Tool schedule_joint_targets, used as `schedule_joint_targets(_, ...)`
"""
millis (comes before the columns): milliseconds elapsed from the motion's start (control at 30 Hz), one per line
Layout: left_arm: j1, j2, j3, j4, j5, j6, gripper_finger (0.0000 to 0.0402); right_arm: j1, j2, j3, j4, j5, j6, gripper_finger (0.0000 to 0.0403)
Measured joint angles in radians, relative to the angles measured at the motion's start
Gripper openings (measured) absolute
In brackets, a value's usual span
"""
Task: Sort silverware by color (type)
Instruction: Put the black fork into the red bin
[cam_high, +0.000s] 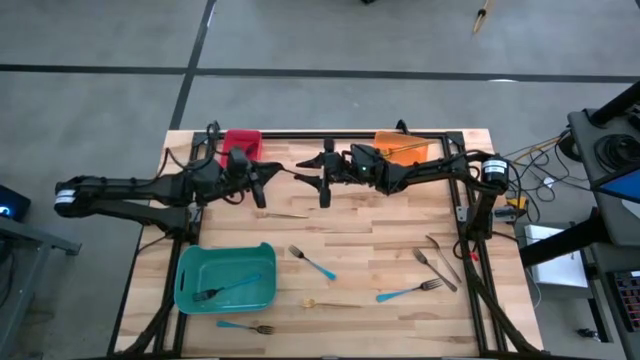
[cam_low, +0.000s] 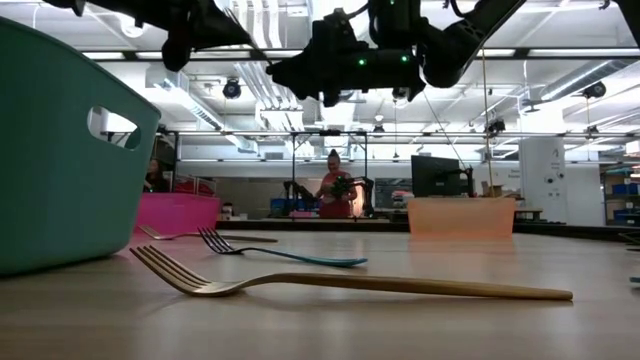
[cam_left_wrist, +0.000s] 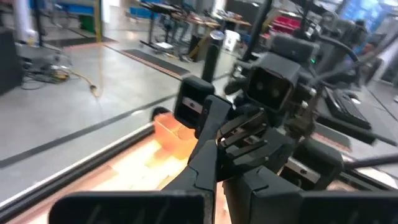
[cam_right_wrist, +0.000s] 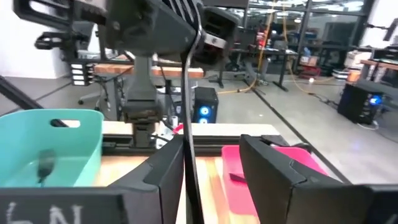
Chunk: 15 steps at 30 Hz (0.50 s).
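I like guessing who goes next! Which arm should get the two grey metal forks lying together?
Right, probably: the two grey metal forks lie on the right arm's side, nearer the right gripper than the left gripper by the red plastic bin.

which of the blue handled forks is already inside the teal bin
The blue-handled fork lying across the floor of the teal bin. The other blue-handled forks lie on bare table: one mid-table, one to its right, one below the bin.

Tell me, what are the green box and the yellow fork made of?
The teal bin looks like matte plastic: one even colour, thick rounded walls, a moulded handle hole in the low view. The gold fork looks like metal with a brushed gold finish, thin with a soft sheen; it could be only a coating.
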Motion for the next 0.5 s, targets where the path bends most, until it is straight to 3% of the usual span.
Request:
schedule_joint_targets(200, 0.008, -0.043, 0.000, -0.024, -0.115, 0.032, 0.0000, -0.003, 0.000, 0.000, -0.013, 0.138, -0.002, 0.0148)
schedule_joint_targets(500, 0.101, -0.098, 0.037, -0.199, -0.127, 0.045, 0.0000, -0.032, 0.000, 0.000, -0.081, 0.279, -0.064, 0.0145)
